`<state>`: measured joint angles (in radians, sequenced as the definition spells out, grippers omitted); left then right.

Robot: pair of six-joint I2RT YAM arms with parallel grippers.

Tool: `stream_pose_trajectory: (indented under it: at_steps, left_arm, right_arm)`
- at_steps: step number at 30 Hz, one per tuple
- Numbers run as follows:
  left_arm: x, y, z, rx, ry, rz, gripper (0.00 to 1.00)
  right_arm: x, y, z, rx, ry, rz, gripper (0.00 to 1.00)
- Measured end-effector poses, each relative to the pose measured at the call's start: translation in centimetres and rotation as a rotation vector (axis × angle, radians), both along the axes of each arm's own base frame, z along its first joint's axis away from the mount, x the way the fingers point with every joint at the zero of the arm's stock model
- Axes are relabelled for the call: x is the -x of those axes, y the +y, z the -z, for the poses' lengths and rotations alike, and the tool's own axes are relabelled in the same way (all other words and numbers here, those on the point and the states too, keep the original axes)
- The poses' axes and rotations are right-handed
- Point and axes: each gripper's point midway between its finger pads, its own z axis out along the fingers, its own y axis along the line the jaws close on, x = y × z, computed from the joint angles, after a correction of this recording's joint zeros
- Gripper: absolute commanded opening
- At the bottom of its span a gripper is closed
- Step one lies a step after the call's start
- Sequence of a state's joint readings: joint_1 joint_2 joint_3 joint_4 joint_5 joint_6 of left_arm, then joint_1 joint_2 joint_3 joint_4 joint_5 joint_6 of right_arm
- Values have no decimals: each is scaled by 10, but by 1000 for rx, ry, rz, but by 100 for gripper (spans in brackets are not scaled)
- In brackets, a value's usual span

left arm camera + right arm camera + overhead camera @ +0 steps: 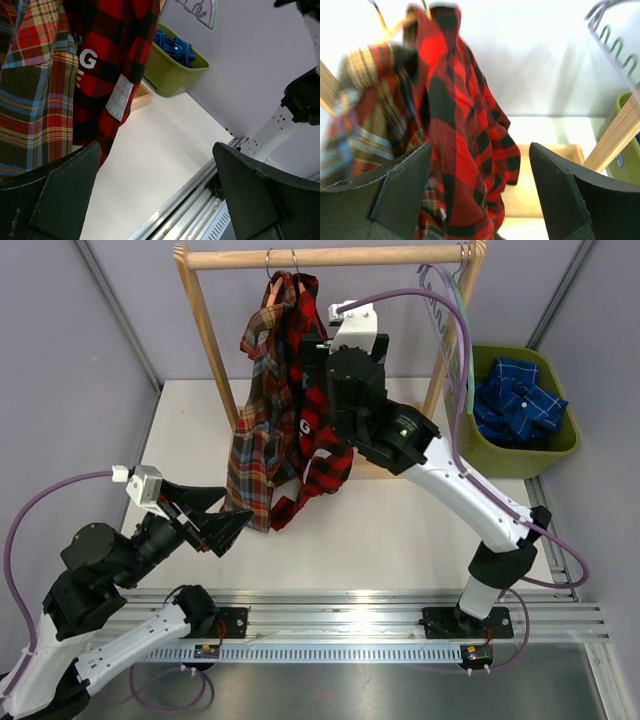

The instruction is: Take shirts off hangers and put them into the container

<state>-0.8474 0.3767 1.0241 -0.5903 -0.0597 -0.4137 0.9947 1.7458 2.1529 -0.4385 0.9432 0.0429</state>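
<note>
— Where do we stand with the shirts?

— Neither is off yet. The red-and-black shirt [318,390] and the tartan shirt [255,435] both hang on their hangers [271,288] from the wooden rail [330,257], at the far side of the bench [380,540], left of centre. The container [548,458] sits far right, beyond the rack's right post, with only a blue shirt [515,400] in it.

— And our jaws?

— The right jaws are raised to the red-and-black shirt and spread, with the cloth hanging just ahead of them. We see nothing pinched. The left jaws are spread wide and empty, well above the bench near the tartan shirt.

— So which step are we on?

— We judge it the start of the first removal: getting a hold on the red-and-black shirt.

— What does the next move call for?

— We should close on a firm fold near the shoulder, then draw the cloth down and off the hanger's arm. A straight tug may drag the hook along the rail or bring the hanger away too.
</note>
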Motion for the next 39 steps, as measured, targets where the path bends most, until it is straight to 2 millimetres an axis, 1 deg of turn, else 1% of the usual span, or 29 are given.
stream_pose_trajectory:
  at_steps: [3,6,9,11,13,14,15,17,19,21,24,29,32,35,39]
  left_arm:
    - [-1,-2,-1,4,4,3,99]
    - [-2,-3,1,0,9,4,99]
    - [-2,-4,1,2,10,4,99]
    - [-2,-4,1,2,11,4,99]
    - [-2,-3,1,3,11,4,99]
    - [-2,-3,1,3,11,4,99]
    - [-2,-3,1,2,11,3,99]
    - [-2,-3,1,3,11,3,99]
    - [-2,-3,1,3,11,3,99]
    - [-2,-4,2,0,13,3,99]
    - [-3,-5,6,-6,19,3,99]
    - [-3,-5,12,-10,25,3,99]
    - [-3,-5,13,-10,27,3,99]
    - [-3,-4,13,-9,26,3,99]
    - [-1,-2,11,-1,19,2,99]
  right_arm:
    - [8,-6,-26,-32,-28,-40,88]
    - [9,-8,-45,-49,-36,-95,88]
    - [-1,-10,-51,-64,-22,-154,89]
    - [-10,-8,-45,-62,6,-192,91]
    - [-18,0,-34,-48,43,-238,92]
    - [-20,8,-27,-41,63,-274,92]
    - [-20,21,-18,-31,89,-326,93]
    - [-18,41,-4,-20,130,-414,93]
    - [-13,58,10,-12,170,-494,93]
    - [-7,69,17,-16,194,-559,93]
    - [-1,77,17,-33,204,-609,93]
    - [3,81,16,-53,206,-638,92]
    - [1,81,12,-71,194,-629,86]
    - [-7,74,7,-88,173,-563,81]
    - [-20,61,0,-105,143,-458,79]
